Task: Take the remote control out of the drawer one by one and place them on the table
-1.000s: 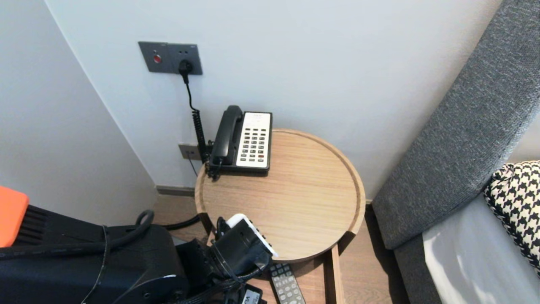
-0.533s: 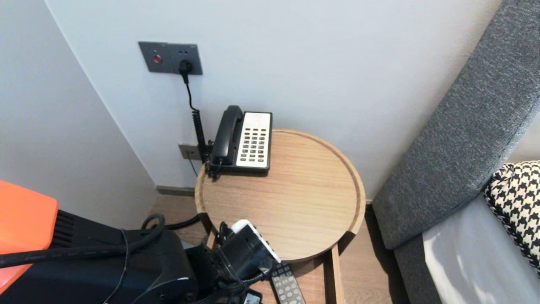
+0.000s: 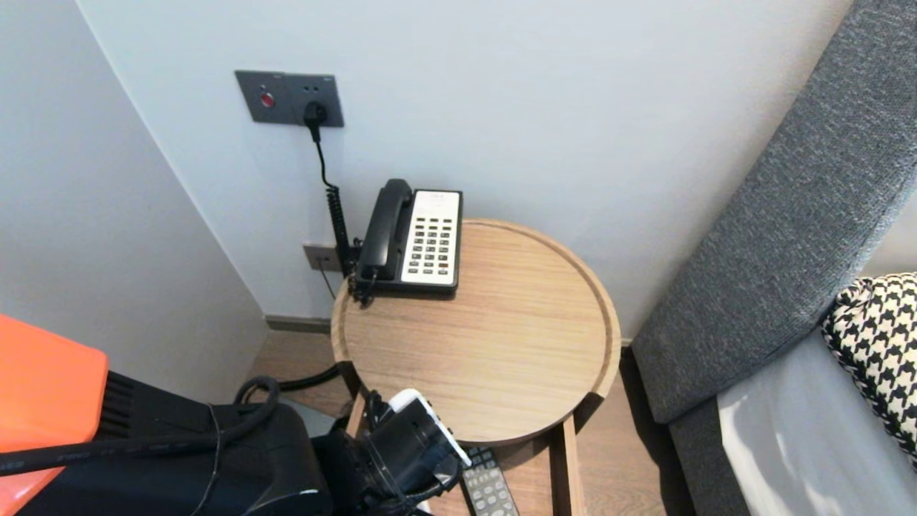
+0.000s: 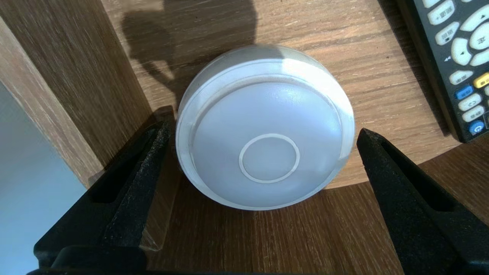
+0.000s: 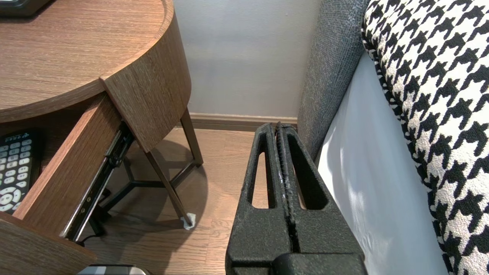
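White plastic, round and domed, is what the puck light (image 4: 267, 152) is made of. It is framed between the wide-spread fingers (image 4: 145, 164) of the left gripper (image 4: 263, 130) and is not gripped. A clear gap is seen at one finger, while contact at the other cannot be judged. The light is rested on the wooden floor of the pulled-out drawer (image 4: 57, 76), whose side wall is found just outside one finger. A dark remote control (image 4: 458, 57) is laid beyond the other finger, apart from the light. Above this gripper the round side table (image 3: 609, 337) is seen, with a telephone (image 3: 419, 236) at its far edge. The right gripper (image 5: 280, 128) is parked with its fingers pressed together, near a houndstooth pillow (image 5: 439, 95).
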`<state>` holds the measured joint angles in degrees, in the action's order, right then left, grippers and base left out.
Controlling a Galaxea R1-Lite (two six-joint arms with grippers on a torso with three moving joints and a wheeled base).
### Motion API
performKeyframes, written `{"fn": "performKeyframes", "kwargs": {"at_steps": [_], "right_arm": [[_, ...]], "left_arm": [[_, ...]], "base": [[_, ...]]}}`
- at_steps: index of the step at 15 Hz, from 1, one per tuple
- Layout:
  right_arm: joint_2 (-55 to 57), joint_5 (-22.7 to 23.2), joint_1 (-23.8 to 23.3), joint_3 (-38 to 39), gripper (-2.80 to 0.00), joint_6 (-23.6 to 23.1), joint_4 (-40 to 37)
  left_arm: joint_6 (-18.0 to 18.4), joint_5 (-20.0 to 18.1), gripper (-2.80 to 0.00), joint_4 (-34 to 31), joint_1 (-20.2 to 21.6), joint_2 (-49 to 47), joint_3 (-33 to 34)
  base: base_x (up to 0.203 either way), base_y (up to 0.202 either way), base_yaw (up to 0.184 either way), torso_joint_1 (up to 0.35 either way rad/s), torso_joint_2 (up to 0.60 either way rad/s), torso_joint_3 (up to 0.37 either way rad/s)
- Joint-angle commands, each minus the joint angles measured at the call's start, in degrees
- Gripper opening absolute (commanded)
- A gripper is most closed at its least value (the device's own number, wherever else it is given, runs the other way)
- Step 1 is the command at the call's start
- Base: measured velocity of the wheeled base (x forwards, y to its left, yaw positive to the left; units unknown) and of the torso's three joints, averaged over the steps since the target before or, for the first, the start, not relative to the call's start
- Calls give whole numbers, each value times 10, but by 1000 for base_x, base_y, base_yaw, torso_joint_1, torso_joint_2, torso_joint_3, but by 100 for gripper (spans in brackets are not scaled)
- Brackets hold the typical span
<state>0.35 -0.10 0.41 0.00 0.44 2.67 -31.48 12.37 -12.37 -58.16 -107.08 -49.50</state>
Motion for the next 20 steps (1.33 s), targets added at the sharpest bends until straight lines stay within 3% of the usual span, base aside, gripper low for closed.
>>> {"fn": "performKeyframes", "kwargs": {"at_steps": [1, 14, 15, 20], "right_arm": [[1, 0, 0, 14, -280, 0, 1], [1, 0, 0, 14, -280, 0, 1], [1, 0, 0, 14, -280, 0, 1], [1, 0, 0, 14, -280, 0, 1]], "left_arm": [[-3, 1, 0, 2, -2, -1, 5], [0, 9, 0, 17, -3, -13, 15], [0, 9, -280, 19, -3, -17, 15], [-1, 9, -280, 24, -3, -16, 14]], "base": [[0, 0, 0, 0, 0, 0], [0, 0, 0, 0, 0, 0], [0, 0, 0, 0, 0, 0], [0, 0, 0, 0, 0, 0]]}}
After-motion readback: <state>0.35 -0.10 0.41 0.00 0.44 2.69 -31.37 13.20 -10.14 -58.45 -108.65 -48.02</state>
